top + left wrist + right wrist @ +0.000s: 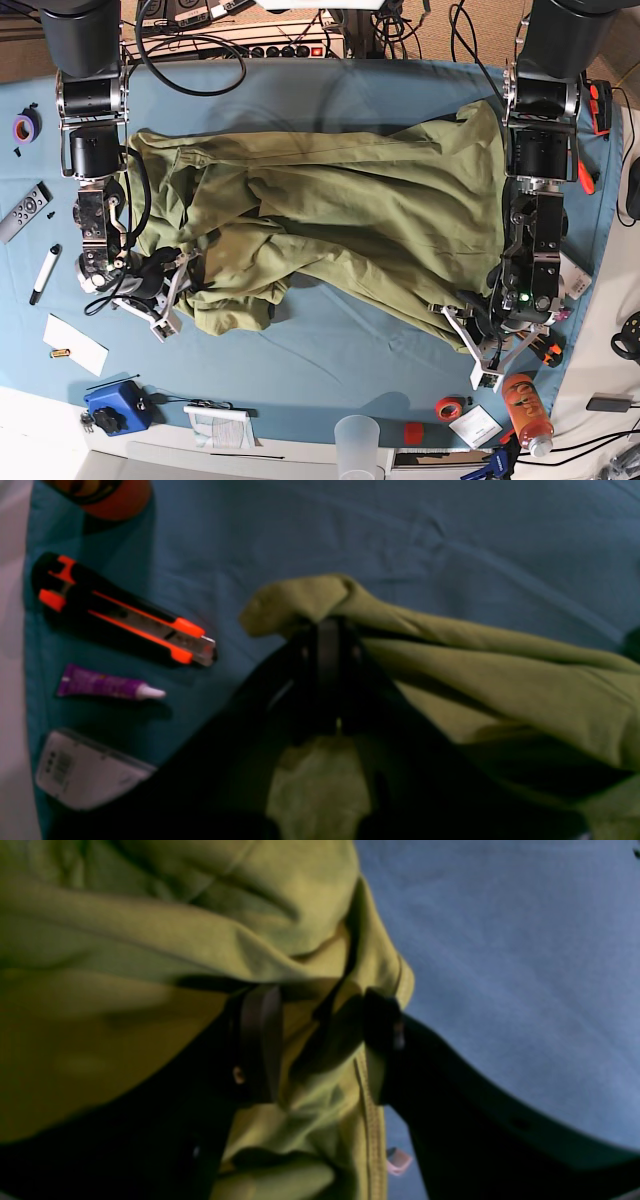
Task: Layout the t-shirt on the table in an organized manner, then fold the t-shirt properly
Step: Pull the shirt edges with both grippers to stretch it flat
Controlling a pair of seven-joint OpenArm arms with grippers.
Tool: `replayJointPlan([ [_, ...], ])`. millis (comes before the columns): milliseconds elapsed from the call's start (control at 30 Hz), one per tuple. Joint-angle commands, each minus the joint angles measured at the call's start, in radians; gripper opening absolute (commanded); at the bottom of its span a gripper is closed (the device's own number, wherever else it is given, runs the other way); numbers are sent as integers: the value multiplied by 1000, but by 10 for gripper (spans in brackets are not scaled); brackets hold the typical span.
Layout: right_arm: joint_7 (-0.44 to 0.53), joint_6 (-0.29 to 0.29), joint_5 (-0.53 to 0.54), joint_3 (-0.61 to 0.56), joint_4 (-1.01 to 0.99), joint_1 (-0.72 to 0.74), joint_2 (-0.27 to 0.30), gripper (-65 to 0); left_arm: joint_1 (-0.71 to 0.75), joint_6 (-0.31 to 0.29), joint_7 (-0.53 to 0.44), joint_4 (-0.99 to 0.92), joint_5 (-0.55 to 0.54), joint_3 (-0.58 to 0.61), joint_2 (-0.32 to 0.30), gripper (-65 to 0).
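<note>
T-shirt (340, 220): lying bunched across the middle of the bench (330, 370), creased, its bulk stretching from nine o'clock to three o'clock in the base view.
Left hand (327, 630): pressed together and pinching a folded corner of the t-shirt, at about four o'clock in the base view.
Right hand (320, 1040): part open, fingers (260, 1040) straddling a hemmed edge of the cloth at about eight o'clock; not gripping it as far as I can judge.
Clutter: a utility knife (125, 617), a purple tube (107, 686) and a white card (85, 770) are sitting at nine o'clock of the left hand in its wrist view.
Step in hand: laying the shirt out flat, I judge.
Doing it well: the right hand should be closing on a single hem layer, then both hands pulling apart evenly, low over the bench, keeping the cloth away from the clutter.
</note>
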Motion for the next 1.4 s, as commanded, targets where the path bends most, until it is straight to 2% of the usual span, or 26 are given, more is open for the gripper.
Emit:
replayJointPlan([
  [0,21,-3,13,4,5,33,1,-388,-27,3,-21,17,0,-4,-5,-615],
  [133,40,-12,-16,4,-96,33,-35,-394,-19,3,-20,17,-11,-3,-2,-615],
  [167,61,-13,-41,4,-130,33,-42,-415,-18,3,-20,17,-10,-3,-2,-615],
  [267,134,-39,-77,4,-218,33,-46,-550,-18,3,-19,17,-10,-4,-3,-615],
  [333,144,-83,-86,5,-235,32,-45,-650,-17,3,-17,17,-10,-3,-3,-615],
  [500,123,-200,-100,15,-185,35,-38,-650,-17,3,-17,17,-5,-4,-3,-615],
  [567,120,-221,-100,53,-140,35,-37,-650,-17,3,-18,17,-6,-4,-3,-615],
  [733,169,-222,-98,222,-47,39,-37,-650,-17,3,-17,17,-6,-4,-3,-633],
  [767,169,-222,-98,258,-47,45,-37,-650,-17,3,-17,17,-5,-4,-3,-650],
  [867,167,-222,-95,345,-49,49,-35,-650,-18,3,-18,17,6,-4,-6,-650],
  [1000,180,-222,-95,357,-49,46,-5,-650,-18,3,-84,16,63,-4,-6,-650],
  [1167,178,-222,-95,357,-49,44,7,-650,-19,-1,-200,-21,65,-3,-6,-650],
  [1267,176,-211,-95,357,-49,45,7,-650,-21,-1,-228,-45,65,-3,-6,-650],
  [1300,176,-195,-95,357,-49,47,6,-650,-22,-1,-228,-47,65,-3,-6,-595],
  [1367,178,-162,-87,357,-49,52,7,-569,-24,0,-232,-47,65,-3,-6,-436],
])
